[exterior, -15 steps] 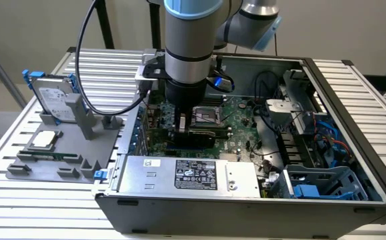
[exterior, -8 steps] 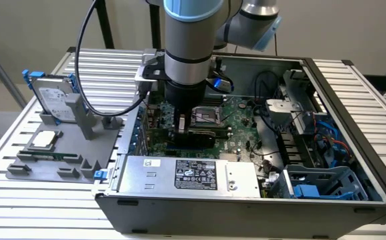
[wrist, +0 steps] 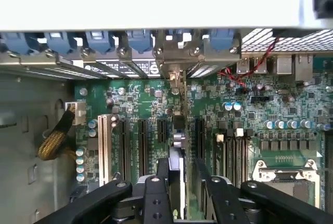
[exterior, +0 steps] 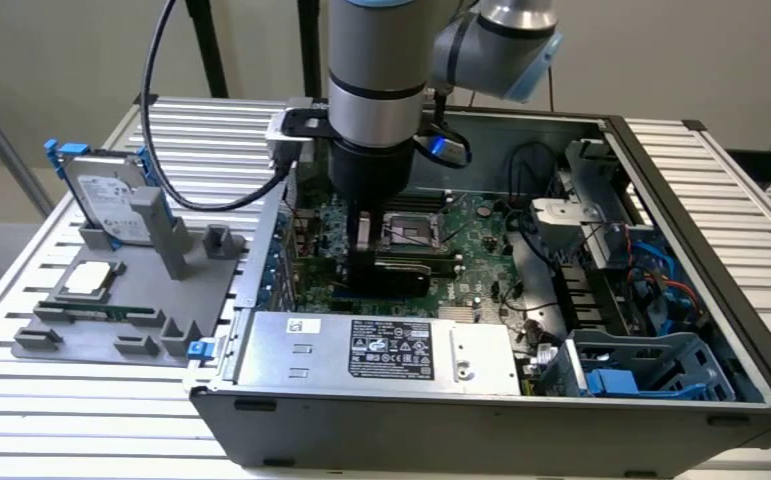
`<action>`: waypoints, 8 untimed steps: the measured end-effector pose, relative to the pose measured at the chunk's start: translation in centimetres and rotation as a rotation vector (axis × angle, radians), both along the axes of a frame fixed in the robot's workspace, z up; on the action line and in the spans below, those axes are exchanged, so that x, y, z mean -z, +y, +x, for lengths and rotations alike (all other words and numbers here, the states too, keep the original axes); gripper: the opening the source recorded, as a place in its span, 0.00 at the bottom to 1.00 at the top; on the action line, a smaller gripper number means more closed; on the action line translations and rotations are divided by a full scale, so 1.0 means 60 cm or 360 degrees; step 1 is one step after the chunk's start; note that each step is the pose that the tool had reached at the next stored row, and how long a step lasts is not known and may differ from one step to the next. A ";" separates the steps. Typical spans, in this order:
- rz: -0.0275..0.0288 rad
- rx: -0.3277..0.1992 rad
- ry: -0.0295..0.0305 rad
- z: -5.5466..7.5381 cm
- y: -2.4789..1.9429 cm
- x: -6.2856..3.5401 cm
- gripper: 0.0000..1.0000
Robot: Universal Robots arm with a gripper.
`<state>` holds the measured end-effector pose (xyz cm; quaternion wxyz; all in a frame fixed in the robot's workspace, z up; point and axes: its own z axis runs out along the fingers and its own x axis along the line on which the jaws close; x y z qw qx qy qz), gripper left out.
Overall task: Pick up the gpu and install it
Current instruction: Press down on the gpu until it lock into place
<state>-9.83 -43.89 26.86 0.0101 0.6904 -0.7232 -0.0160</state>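
Note:
My gripper (exterior: 388, 262) is down inside the open computer case (exterior: 705, 250), over the green motherboard (exterior: 472, 240). It is open around the gpu (exterior: 412, 275), a thin black card on edge between the fingers (wrist: 156, 195). In the wrist view the gpu (wrist: 177, 156) runs edge-on from my gripper (wrist: 182, 195) toward the case's rear wall. Its silver bracket (wrist: 174, 70) stands at the row of rear slot openings. The card lies in line with the black expansion slots (wrist: 141, 141) on the board. Whether its edge sits in a slot is hidden.
A grey holder (exterior: 38, 340) at the exterior view's left carries a silver hard drive with blue rails (exterior: 102, 200) and a memory stick (exterior: 92, 312). The power supply (exterior: 372, 350), CPU socket (exterior: 412, 230), blue drive cage (exterior: 645, 370) and a yellow cable bundle (wrist: 54, 141) crowd the case.

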 end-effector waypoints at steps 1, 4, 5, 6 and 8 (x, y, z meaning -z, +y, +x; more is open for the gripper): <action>0.00004 0.0000 -0.00001 0.000 0.0000 -0.007 1.00; 0.00000 0.0000 0.00009 0.000 0.0000 -0.030 1.00; 0.00003 0.0000 0.00010 0.000 0.0000 -0.038 1.00; 0.00003 0.0000 0.00012 0.000 0.0000 -0.045 1.00; 0.00003 0.0000 0.00013 0.000 0.0000 -0.058 0.00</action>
